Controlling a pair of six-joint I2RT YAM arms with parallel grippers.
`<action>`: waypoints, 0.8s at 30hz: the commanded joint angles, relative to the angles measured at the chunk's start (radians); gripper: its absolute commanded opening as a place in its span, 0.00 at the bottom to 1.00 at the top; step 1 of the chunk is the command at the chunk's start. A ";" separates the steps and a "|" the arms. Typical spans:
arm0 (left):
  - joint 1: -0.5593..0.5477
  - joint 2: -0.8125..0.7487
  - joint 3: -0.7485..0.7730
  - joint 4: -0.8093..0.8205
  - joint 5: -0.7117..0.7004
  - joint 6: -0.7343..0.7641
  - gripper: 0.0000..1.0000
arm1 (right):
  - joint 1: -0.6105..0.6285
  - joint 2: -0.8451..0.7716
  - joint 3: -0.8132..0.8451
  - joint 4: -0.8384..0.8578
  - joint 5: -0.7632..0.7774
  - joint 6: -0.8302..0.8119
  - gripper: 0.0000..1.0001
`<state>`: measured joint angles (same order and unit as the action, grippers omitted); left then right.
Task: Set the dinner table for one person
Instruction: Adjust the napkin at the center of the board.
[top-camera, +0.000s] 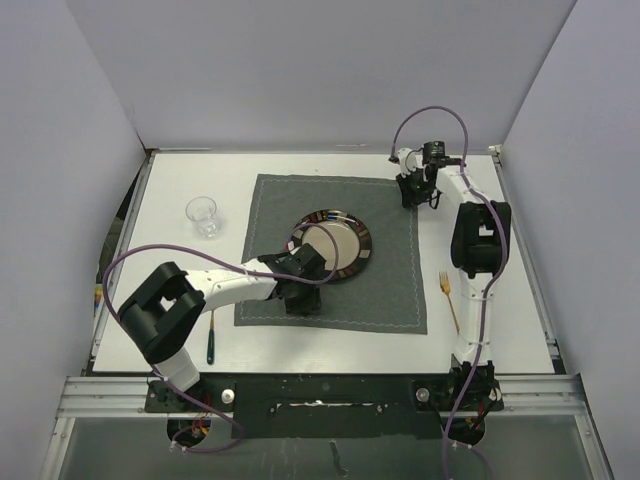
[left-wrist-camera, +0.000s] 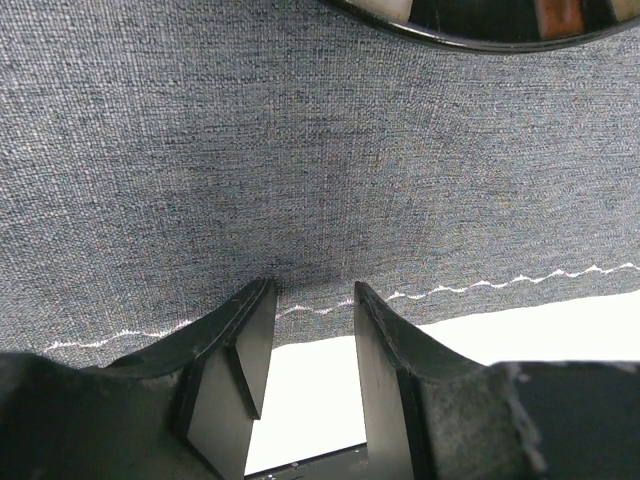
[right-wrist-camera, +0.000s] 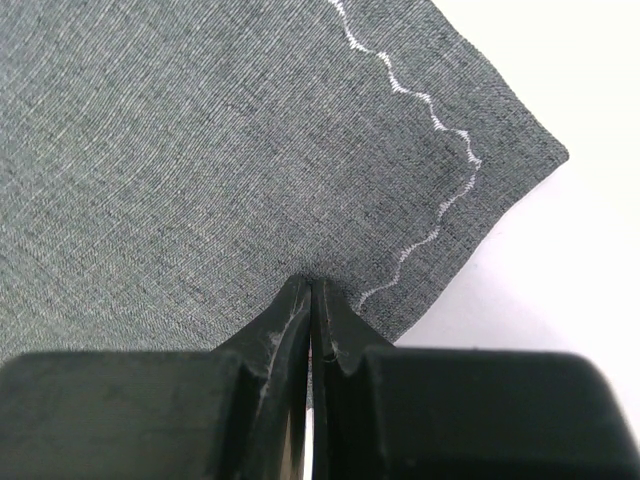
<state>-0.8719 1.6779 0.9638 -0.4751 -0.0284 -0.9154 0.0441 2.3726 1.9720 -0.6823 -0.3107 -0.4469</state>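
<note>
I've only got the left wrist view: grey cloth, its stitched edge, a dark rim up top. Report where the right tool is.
Observer: The right tool is shut, tips down on the placemat at its far right corner.
Operator: Now list whatever cutlery is on that side.
Observer: A gold fork lies on the dinner table, right of the placemat and off the cloth.
Operator: Check the left side too.
Observer: A clear glass stands upright on the bare table, left of the placemat's far left corner.
</note>
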 joint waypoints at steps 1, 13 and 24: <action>-0.010 -0.034 0.011 -0.012 -0.006 -0.015 0.36 | -0.010 -0.082 -0.052 -0.027 0.010 -0.042 0.00; -0.014 -0.064 -0.042 0.077 -0.004 0.003 0.36 | 0.082 -0.059 0.036 -0.096 0.017 -0.105 0.00; -0.016 -0.237 -0.127 0.076 -0.035 -0.016 0.36 | 0.145 0.073 0.212 -0.077 0.086 -0.098 0.00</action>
<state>-0.8810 1.5486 0.8341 -0.4023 -0.0322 -0.9241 0.1936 2.4466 2.1452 -0.7708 -0.2558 -0.5507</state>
